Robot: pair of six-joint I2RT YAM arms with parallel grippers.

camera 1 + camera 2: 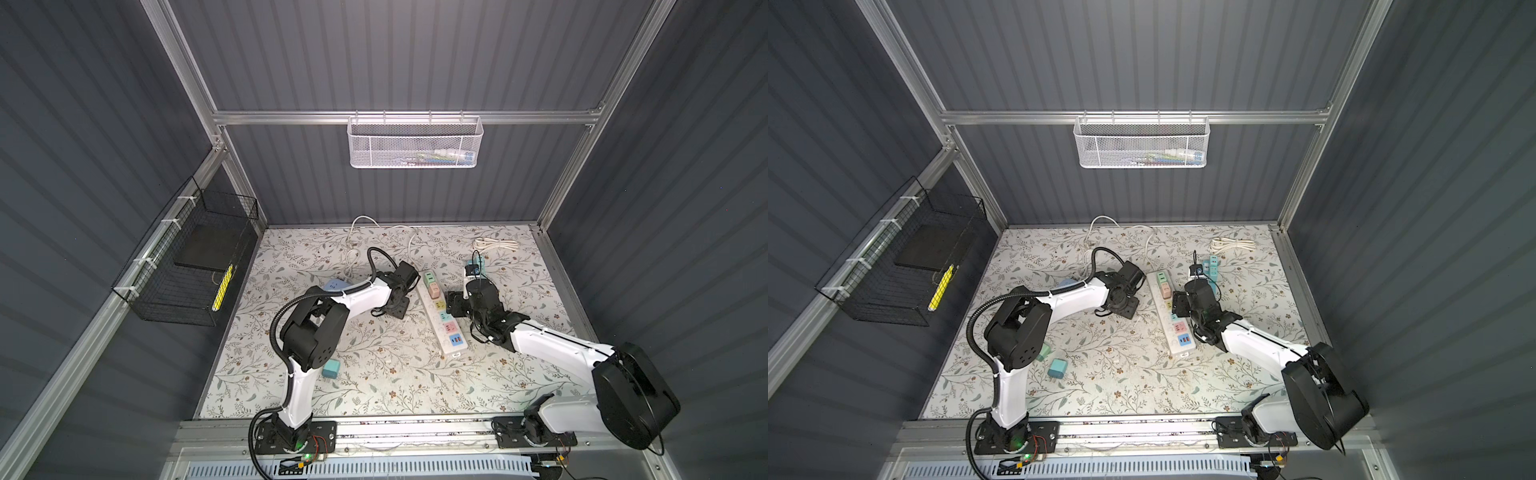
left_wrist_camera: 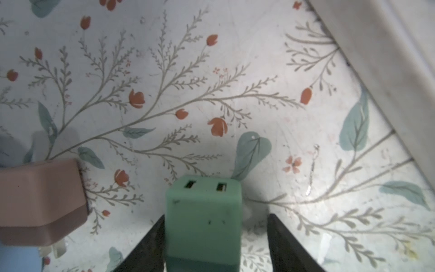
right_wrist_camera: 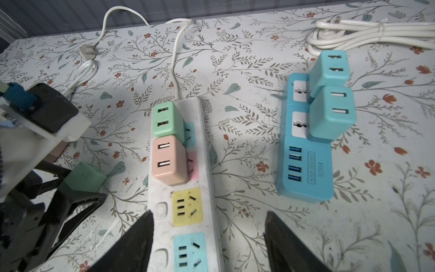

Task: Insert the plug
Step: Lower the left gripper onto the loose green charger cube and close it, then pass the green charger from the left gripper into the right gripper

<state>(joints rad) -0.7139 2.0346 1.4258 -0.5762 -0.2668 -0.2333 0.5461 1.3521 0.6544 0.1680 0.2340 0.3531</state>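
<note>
This one isn't in yet: the green plug (image 2: 203, 202) lies on the floral mat (image 2: 211, 82) at the lower middle of the left wrist view, just beside the white power strip (image 3: 162, 190). The left gripper (image 2: 215, 216) straddles it unclamped — one finger (image 2: 150, 240) touches, the other stands off. The right gripper (image 3: 209, 213) hangs spread and empty over the strip. Grasp, lift and insertion into the free yellow socket (image 3: 187, 207) are left.

At table (image 1: 374, 386) centre, long strip (image 3: 162, 226) running front to back, two plugs (image 3: 164, 122) on its far end. Just left, loose plug (image 2: 203, 212). Farther right, short strip (image 3: 303, 186) bearing two more plugs (image 3: 332, 115); coil (image 1: 494, 244) behind.
</note>
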